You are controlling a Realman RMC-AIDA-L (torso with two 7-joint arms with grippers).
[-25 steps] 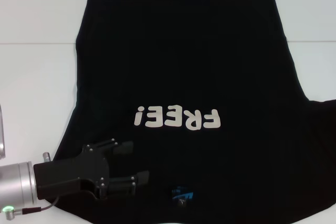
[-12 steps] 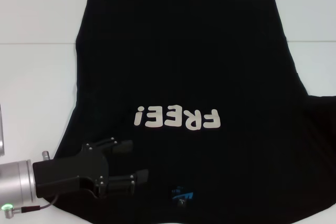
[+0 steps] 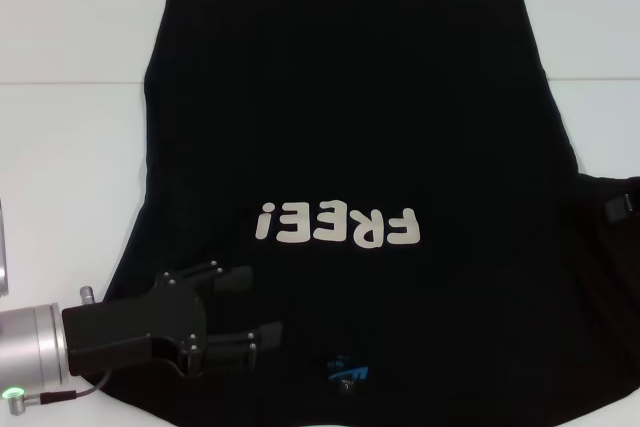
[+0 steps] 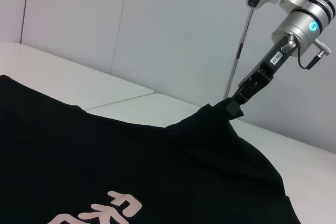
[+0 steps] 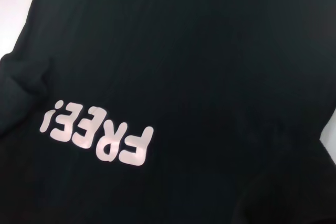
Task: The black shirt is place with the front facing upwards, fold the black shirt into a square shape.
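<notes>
Change: right gripper (image 3: 622,205) is now showing at the right edge in head view, on the right sleeve; it wasn't in frame 1 s ago. Sleeve edge there is looking lifted vs before.
Shirt: black shirt (image 3: 350,137) is lying front-up on the white table (image 3: 70,147), FREE! print (image 3: 337,224) reading upside down from the head cam, blue neck label (image 3: 349,373) nearest the robot. Hem is sitting at the far side.
R grip: in left wrist view the right gripper (image 4: 234,106) is pinching a peak of sleeve fabric and tenting it off the table. Jaws are closing on cloth.
L grip: left gripper (image 3: 240,309) is hovering over the left shoulder area, barely shifted. Jaws are standing apart, nothing between them.
Step, my read: sleeve fold-in is starting on the right side; left sleeve is already folded in, shirt is otherwise flat.
Risk: thin pinch could slip mid-drag.
</notes>
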